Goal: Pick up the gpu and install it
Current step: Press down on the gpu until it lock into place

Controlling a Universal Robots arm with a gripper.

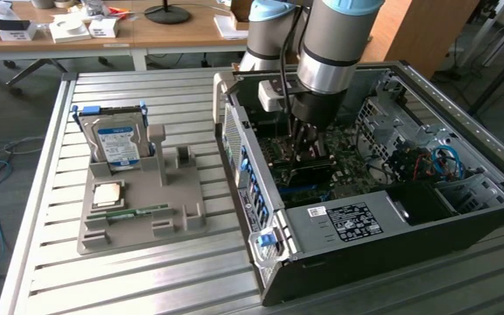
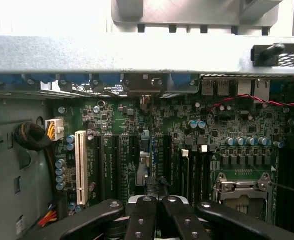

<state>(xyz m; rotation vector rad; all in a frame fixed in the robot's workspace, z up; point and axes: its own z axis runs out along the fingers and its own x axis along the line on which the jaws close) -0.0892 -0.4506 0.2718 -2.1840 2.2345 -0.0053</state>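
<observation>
The open computer case (image 1: 348, 220) lies on its side on the metal table, and my gripper (image 1: 308, 152) reaches down into it over the green motherboard (image 2: 222, 125). In the wrist view the gripper (image 2: 157, 196) is shut, its black fingers (image 2: 139, 220) pressed together. The gpu (image 2: 143, 167) shows edge-on just past the fingertips as a thin card with a dark edge. It stands among the expansion slots and runs toward the case's rear wall. I cannot tell how deep it sits in its slot.
A grey parts holder (image 1: 178, 226) on the exterior view's left carries a silver hard drive (image 1: 116, 144), a square chip (image 1: 107, 193) and a green memory stick (image 1: 129, 212). Inside the case are a white slot (image 2: 80, 167), a processor socket (image 2: 242, 187) and cable bundles (image 2: 34, 137).
</observation>
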